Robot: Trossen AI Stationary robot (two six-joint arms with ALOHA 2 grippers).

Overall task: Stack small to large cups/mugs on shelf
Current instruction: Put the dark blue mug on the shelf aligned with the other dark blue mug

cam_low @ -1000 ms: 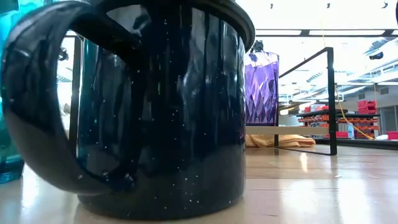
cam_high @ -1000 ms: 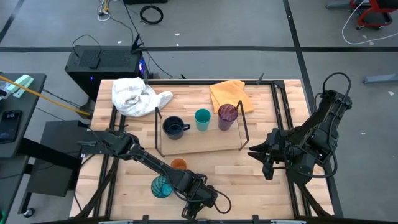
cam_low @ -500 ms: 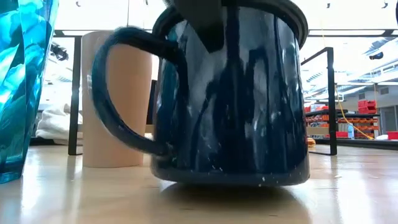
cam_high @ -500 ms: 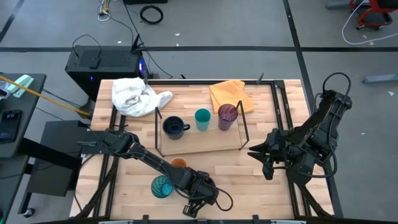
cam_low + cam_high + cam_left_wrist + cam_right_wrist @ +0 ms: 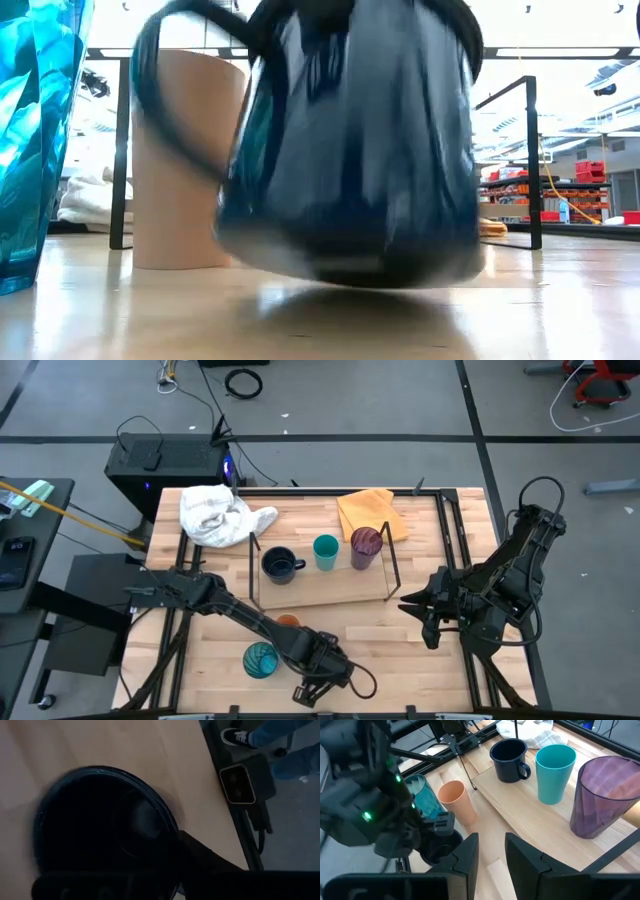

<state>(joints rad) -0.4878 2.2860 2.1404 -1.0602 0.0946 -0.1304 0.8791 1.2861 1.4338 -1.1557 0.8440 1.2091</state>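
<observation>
Overhead, the left gripper works near the table's front edge; the right gripper waits beside the shelf, fingers parted. Low down, the navy mug hangs tilted – clear of the wood, gripped at its rim. Wrist-side, bare table lies to one side of it.

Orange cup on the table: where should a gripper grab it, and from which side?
Probably pinch its wall just under the rim, coming straight down from above: the orange cup stands upright, mouth open, without a handle. Take the side facing the shelf, because the patterned teal tumbler and the left gripper, holding a navy mug, crowd the other.
</observation>
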